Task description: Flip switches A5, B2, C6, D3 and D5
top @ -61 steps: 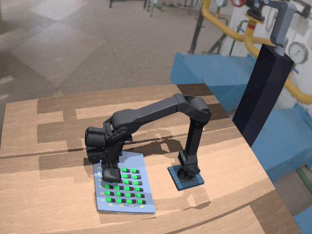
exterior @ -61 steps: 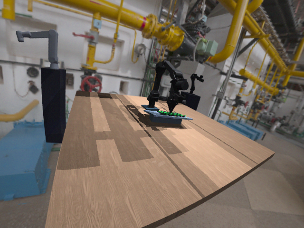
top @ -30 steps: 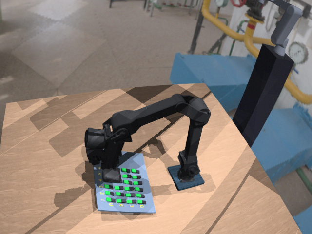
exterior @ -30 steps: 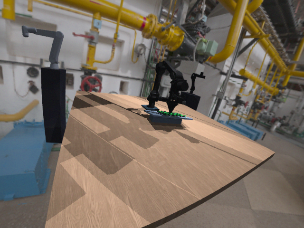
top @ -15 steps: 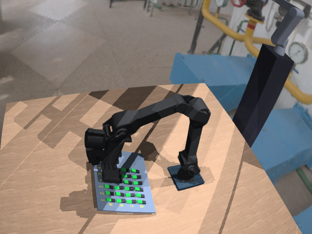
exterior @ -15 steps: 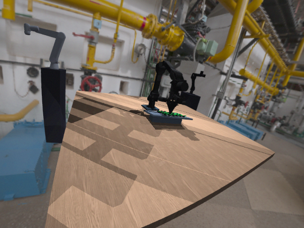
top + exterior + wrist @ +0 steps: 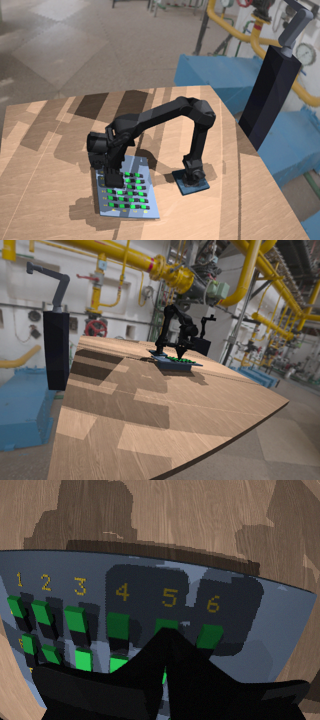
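Observation:
The blue-grey switch panel (image 7: 151,213) (image 7: 171,365) (image 7: 288,619) lies on the wooden table, with rows of black rocker switches that have green ends. My gripper (image 7: 113,183) (image 7: 180,357) (image 7: 167,634) is shut and empty, pointing straight down over the far row at columns 4 to 6. In the wrist view its tips sit right at the near edge of the green end of switch A5 (image 7: 167,624), between A4 (image 7: 119,626) and A6 (image 7: 211,635). I cannot tell if the tips touch A5. The gripper body hides the switches under it in the top view.
The arm's base stands on a dark blue plate (image 7: 202,187) right of the panel. A tall dark pillar (image 7: 271,95) (image 7: 55,351) with a grey camera arm stands at the table's edge. Blue machinery and yellow pipes lie beyond the table.

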`<state>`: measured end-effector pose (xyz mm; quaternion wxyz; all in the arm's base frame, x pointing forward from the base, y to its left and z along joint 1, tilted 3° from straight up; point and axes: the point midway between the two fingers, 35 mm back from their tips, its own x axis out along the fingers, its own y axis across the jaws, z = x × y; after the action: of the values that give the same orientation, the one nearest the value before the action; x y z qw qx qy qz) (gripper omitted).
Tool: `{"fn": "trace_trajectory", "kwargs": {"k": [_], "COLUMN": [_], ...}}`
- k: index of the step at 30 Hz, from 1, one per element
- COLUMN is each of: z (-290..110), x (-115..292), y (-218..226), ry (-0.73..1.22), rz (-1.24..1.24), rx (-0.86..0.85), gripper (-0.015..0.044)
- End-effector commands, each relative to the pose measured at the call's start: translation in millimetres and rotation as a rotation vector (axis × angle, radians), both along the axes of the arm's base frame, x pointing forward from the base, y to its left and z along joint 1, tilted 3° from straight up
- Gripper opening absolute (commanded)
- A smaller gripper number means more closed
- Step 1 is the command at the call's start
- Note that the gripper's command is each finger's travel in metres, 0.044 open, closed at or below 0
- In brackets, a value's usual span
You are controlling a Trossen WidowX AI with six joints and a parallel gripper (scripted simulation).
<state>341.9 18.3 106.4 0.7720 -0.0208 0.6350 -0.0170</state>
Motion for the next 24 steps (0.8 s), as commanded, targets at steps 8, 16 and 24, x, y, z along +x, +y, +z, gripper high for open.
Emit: {"fn": "trace_trajectory", "kwargs": {"k": [8,16,24], "z": [-3.1,-4.2,0.5], "x": [0.6,0.9,0.3], "y": [0.8,0.8,0.1], "ry": [0.003,0.003,-0.002], "rz": [0.004,0.004,0.000], "rx": [0.005,0.005,0.000], "gripper": [0.0000,0.0000,0.0000]}}
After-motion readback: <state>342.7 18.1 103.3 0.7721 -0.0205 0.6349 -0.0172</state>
